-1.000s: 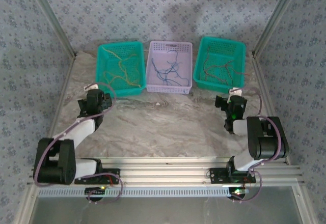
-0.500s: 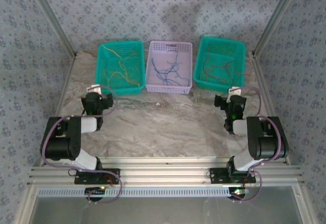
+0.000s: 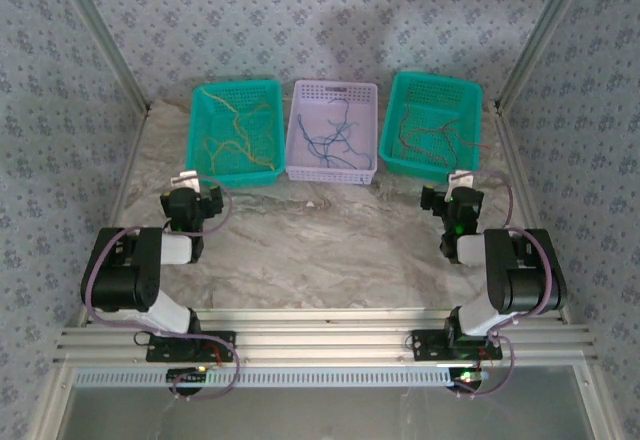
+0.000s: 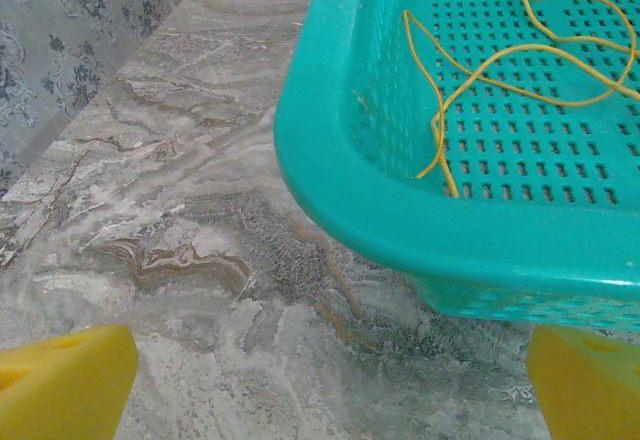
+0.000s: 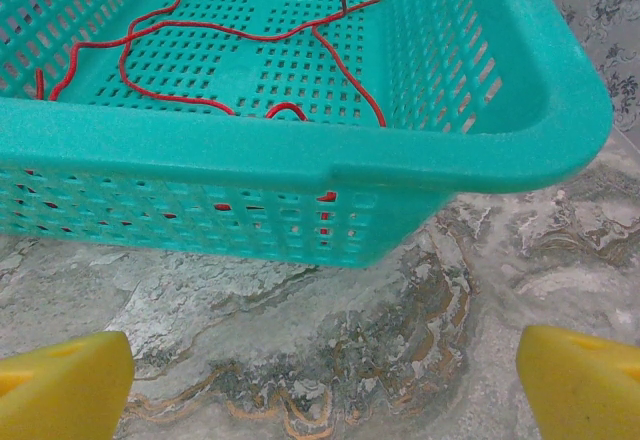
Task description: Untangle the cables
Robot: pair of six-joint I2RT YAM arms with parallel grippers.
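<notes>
Counting it up: three baskets in a row at the far side of the marble table (image 3: 320, 245), two teal with one lavender between them, plus two grippers. The yellow cables (image 3: 236, 136) are in the left teal basket (image 3: 236, 86), the blue cables (image 3: 335, 141) in the lavender basket (image 3: 333, 86), and the red cables (image 3: 428, 136) in the right teal basket (image 3: 436, 77). All are loose squiggles, mostly stretched near-to-far along each basket's long side, with ends pointing every which way. The left gripper (image 3: 193, 200) sits just on the near side of the left basket and the right gripper (image 3: 452, 200) by the right basket's near edge. Both have jaws spread wide, holding nothing.
</notes>
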